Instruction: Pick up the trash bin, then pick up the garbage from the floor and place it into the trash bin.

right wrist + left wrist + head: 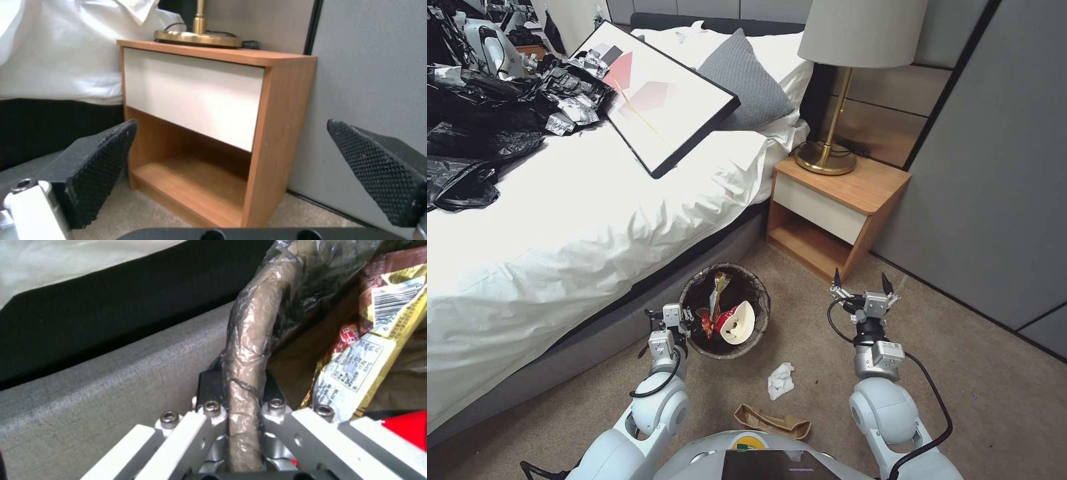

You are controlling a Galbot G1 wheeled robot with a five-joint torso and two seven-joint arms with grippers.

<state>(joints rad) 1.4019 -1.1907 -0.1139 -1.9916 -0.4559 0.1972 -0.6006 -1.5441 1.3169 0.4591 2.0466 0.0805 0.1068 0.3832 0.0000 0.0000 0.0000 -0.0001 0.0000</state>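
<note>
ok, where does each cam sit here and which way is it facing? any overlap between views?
Head: high on the robot, looking down at bed, trash bin and carpet; both arms show.
Left wrist: behind the left hand, shut on the bin's bagged rim; wrappers inside.
Right wrist: behind the open right hand, facing the nightstand.
Shared: head and right wrist both show nightstand and lamp base.

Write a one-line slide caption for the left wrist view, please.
Left pincer shut on the bag-wrapped rim of the bin, snack wrappers inside, beside the bed base.
</note>
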